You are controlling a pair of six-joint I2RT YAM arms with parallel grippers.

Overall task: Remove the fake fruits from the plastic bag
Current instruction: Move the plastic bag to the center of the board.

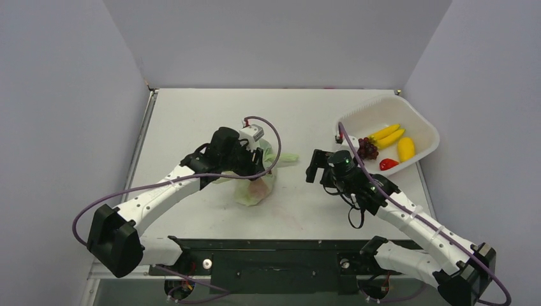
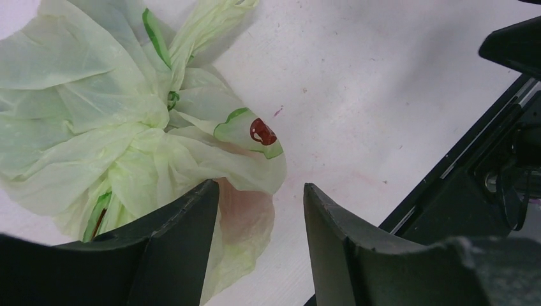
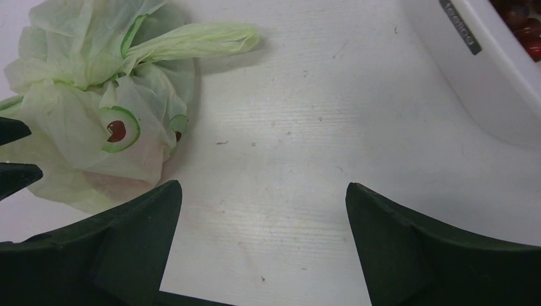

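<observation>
The left gripper [image 2: 261,191] hangs just over the bag [image 2: 96,115], jaws half apart and clamped on nothing, the bag's near bulge lying beneath and between them. The crumpled bag lies on the table [image 1: 191,115] with its top gathered and a faint pink patch showing through its skin. Right of the bag, the right gripper [image 3: 265,188] hovers wide open and empty. Further right, a basket [image 1: 383,102] holds a red fruit [image 1: 388,164], a yellow fruit [image 1: 406,148], bananas [image 1: 388,134] and grapes [image 1: 367,148].
</observation>
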